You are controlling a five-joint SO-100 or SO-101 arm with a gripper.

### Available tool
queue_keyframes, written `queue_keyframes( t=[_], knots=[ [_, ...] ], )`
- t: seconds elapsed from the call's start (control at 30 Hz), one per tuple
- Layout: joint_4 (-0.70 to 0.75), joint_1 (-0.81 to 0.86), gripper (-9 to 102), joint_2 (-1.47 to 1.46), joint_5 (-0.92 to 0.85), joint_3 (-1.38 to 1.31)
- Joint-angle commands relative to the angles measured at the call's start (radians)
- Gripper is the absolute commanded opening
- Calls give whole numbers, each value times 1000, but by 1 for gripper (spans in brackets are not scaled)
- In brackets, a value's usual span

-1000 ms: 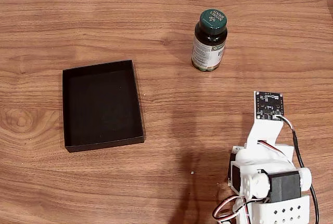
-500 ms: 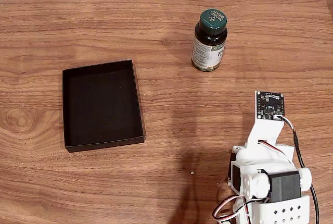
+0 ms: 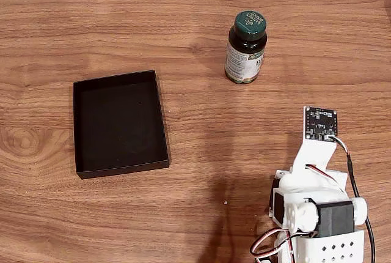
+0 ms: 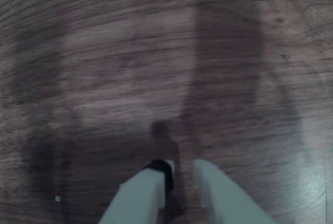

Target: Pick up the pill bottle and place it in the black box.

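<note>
In the fixed view the small amber-brown pill bottle (image 3: 245, 49) with its dark green screw cap and white-and-green label stands upright on the wooden desk (image 3: 201, 128), near the far edge. The white arm (image 3: 314, 208) sits folded at the lower right corner. From the arm, the bottle lies at about 11 o'clock and well apart — this is the direction the coming reach must take. The long axis of the bottle points up from the desk, so I judge that a grasp from the side, around the round body, fits best.

The shallow matte black box (image 3: 120, 122) lies at about 9 o'clock from the arm, also well apart, and at about 8 o'clock from the bottle. It holds nothing.

In the wrist view the pincer (image 4: 182, 174) points down at bare wood — its two pale fingers stand slightly apart with only a narrow gap, and nothing is between them. The picture there is blurred, so I cannot tell how near the tips are to the desk surface.
</note>
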Motion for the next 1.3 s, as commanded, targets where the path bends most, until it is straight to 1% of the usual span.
queue_keyframes(
  t=[0.0,0.3,0.4,1.27],
  knots=[
    [160,8,1,-5,-41,-15],
    [160,8,1,-5,-41,-15],
    [160,5,1,-5,-15,-15],
    [160,8,1,-5,-26,-15]
  ],
)
